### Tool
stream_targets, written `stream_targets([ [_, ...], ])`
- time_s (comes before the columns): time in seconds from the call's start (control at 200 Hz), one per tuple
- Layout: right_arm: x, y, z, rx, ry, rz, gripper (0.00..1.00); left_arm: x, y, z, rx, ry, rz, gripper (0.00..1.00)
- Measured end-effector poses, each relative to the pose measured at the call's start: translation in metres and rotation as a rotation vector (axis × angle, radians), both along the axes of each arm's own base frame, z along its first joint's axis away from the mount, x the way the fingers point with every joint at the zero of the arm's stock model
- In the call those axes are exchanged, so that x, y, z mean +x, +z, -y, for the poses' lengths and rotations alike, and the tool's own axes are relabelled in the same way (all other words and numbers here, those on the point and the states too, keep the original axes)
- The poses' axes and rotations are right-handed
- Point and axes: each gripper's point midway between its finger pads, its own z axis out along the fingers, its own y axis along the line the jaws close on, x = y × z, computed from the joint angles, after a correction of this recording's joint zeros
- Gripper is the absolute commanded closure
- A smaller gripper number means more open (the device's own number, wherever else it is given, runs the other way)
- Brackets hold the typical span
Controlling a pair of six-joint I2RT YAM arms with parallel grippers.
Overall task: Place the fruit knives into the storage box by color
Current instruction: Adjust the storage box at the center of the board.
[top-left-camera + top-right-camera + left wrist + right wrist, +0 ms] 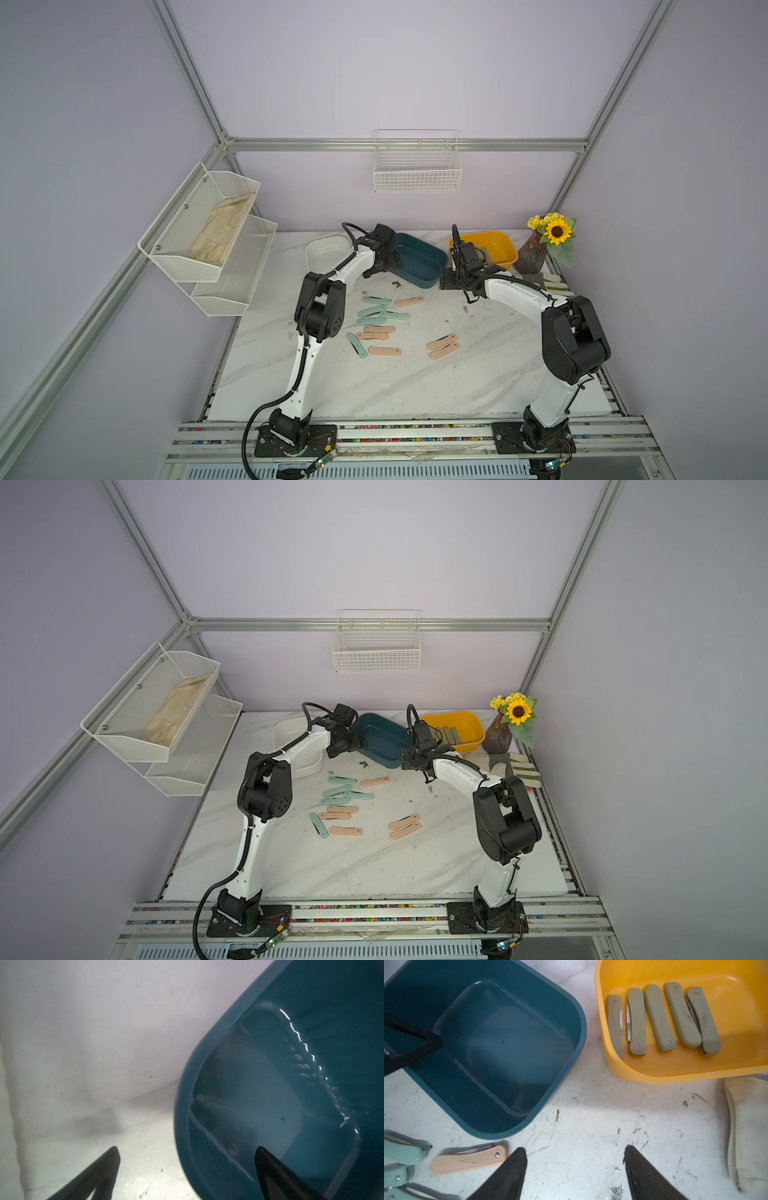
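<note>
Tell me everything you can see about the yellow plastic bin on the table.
The yellow plastic bin is a smooth, open-topped rectangular tub with rounded corners, standing upright on the white marble-look tabletop, between the dark teal plastic bin and the dark flower vase. Five olive grey-green folded knives lie side by side on its floor, two overlapping.

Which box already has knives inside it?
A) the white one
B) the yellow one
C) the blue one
B: in the right wrist view, five grey-green knives lie side by side in the yellow box.
</note>
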Motion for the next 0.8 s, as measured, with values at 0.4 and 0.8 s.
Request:
stream_targets([
  [0.4,0.008,0.004,-0.007,0.034,0.007,0.015,0.23,-0.035,0.009,0.008,-0.100,-0.013,-0.079,0.00],
  [0.8,0.011,0.006,-0.013,0.075,0.008,0.021,0.24,-0.082,0.000,0.024,-0.150,-0.047,-0.175,0.00],
])
